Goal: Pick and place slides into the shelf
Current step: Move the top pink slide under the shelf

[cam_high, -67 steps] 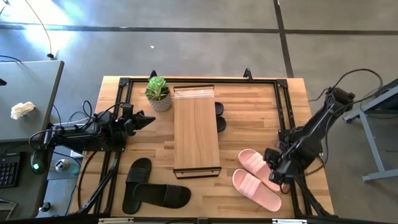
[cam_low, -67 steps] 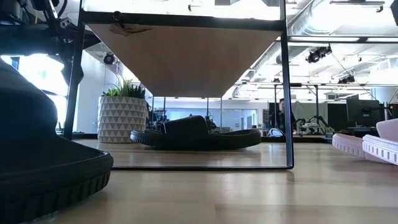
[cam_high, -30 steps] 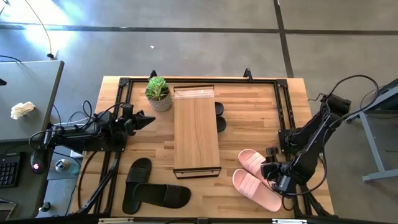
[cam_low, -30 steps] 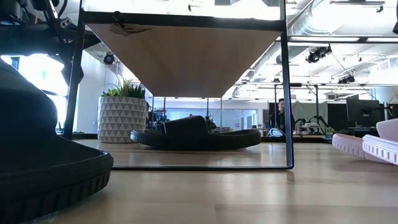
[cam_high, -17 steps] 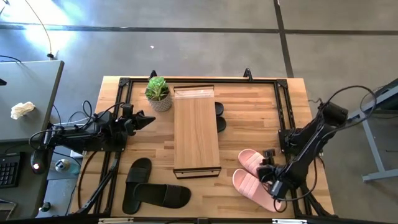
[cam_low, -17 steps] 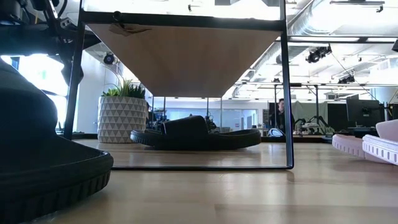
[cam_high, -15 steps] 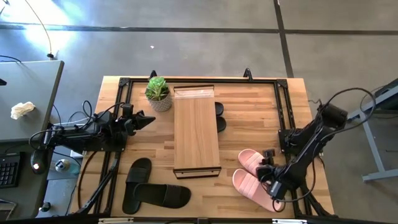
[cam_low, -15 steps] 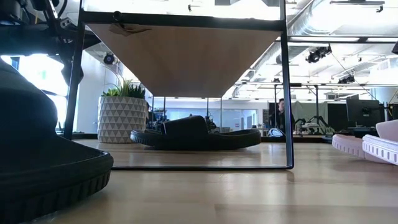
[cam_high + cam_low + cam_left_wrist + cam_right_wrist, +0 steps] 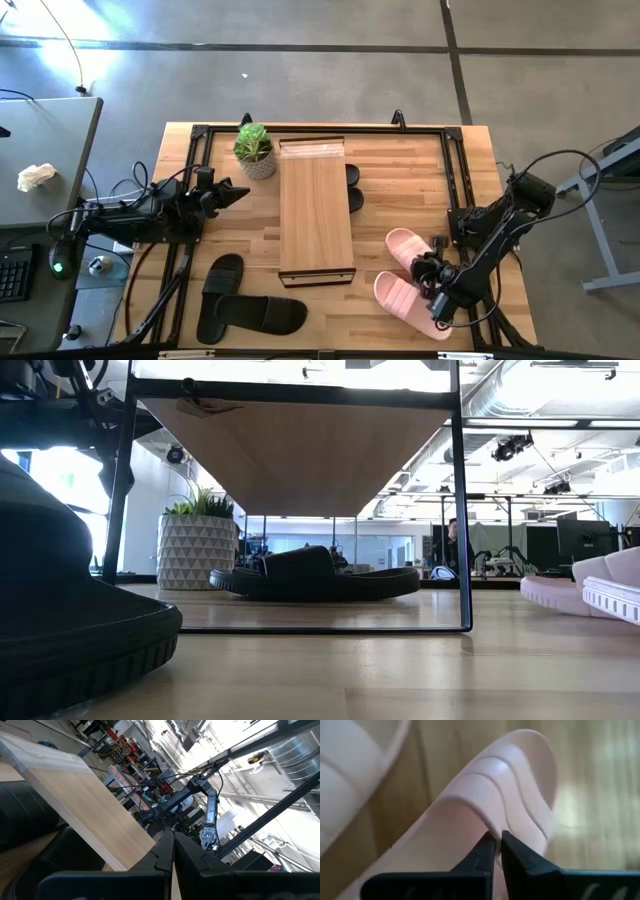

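Observation:
The light-wood shelf (image 9: 315,208) stands mid-table, with black slides (image 9: 354,188) on the table beneath it. Two pale pink slides lie to its right: the far one (image 9: 403,245) and the near one (image 9: 402,300). My right gripper (image 9: 424,264) is down at the far pink slide, shut on its strap. Two black slides (image 9: 222,288) (image 9: 262,316) lie at the near left. My left gripper (image 9: 240,192) waits shut at the table's left, touching nothing. My right gripper pinches the edge of the far pink slide's ridged strap (image 9: 487,822) between its two fingertips (image 9: 485,849). It comes slanting down from the table's right. In the low view the slide's sole (image 9: 560,592) still sits on the table.
A potted plant (image 9: 254,150) stands at the shelf's far left corner. A black frame (image 9: 455,170) runs along the table's edges. The shelf top is bare plank. Bare tabletop lies between the shelf and the pink slides.
My right gripper has gone down toward the pink slides, rolled its wrist and shut on the far slide's strap. That slide has shifted a little toward the shelf and the far edge. The near pink slide has stayed put.

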### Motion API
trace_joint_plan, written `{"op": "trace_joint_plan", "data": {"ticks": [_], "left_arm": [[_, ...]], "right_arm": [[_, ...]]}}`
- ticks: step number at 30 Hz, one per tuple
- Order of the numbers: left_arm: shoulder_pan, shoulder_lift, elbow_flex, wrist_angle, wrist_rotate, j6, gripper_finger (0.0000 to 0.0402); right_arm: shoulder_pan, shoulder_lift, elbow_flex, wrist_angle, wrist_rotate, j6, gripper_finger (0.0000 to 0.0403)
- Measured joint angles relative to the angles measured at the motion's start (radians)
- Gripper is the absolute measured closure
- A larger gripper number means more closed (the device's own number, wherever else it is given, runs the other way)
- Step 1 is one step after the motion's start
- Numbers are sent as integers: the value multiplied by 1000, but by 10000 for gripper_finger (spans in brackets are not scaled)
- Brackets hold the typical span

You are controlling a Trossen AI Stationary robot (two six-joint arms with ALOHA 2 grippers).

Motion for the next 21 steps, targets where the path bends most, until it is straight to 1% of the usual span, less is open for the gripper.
{"op": "trace_joint_plan", "data": {"ticks": [3, 5, 8, 10, 12, 14, 16, 18, 21], "left_arm": [[0, 0, 0, 0, 0, 0, 399], [0, 0, 0, 0, 0, 0, 399], [0, 0, 0, 0, 0, 0, 399], [0, 0, 0, 0, 0, 0, 399], [0, 0, 0, 0, 0, 0, 399], [0, 0, 0, 0, 0, 0, 399], [0, 0, 0, 0, 0, 0, 399], [0, 0, 0, 0, 0, 0, 399], [0, 0, 0, 0, 0, 0, 399]], "right_arm": [[0, 0, 37, -110, 16, 64, 395], [0, 0, 81, -199, 33, 75, 400], [0, 0, 171, -350, 117, 75, 400], [0, 0, 241, -438, 182, 38, 401], [-4, -1, 306, -474, 246, -44, 401], [-15, -10, 353, -455, 291, -222, 402], [-37, -12, 402, -446, 298, -357, 402], [-66, -12, 438, -458, 298, -455, 402], [-111, -14, 472, -469, 309, -644, 402]]}}
